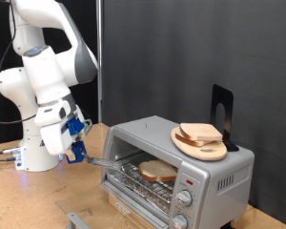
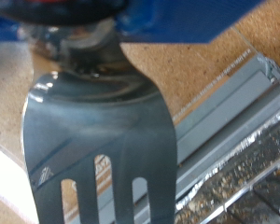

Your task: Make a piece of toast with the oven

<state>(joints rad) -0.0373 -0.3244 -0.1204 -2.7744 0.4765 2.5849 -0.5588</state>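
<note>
The oven [image 1: 214, 176] stands at the exterior view's right with its front door open. A piece of toast [image 1: 158, 172] lies on the wire rack inside. More bread slices [image 1: 202, 133] lie on a round wooden plate [image 1: 184, 145] on the oven's top. My gripper [image 1: 77, 151] is to the left of the oven, around the handle of a slotted metal spatula [image 1: 110, 164]. The spatula's blade reaches to the oven's mouth, short of the toast. In the wrist view the spatula [image 2: 98, 121] fills the picture, with the oven's metal edge [image 2: 238, 140] beside it.
A black stand [image 1: 222, 113] rises behind the plate on the oven's top. The oven's round knobs [image 1: 185, 198] face the front right. The grey handle of the oven's open door shows at the bottom. A dark curtain hangs behind.
</note>
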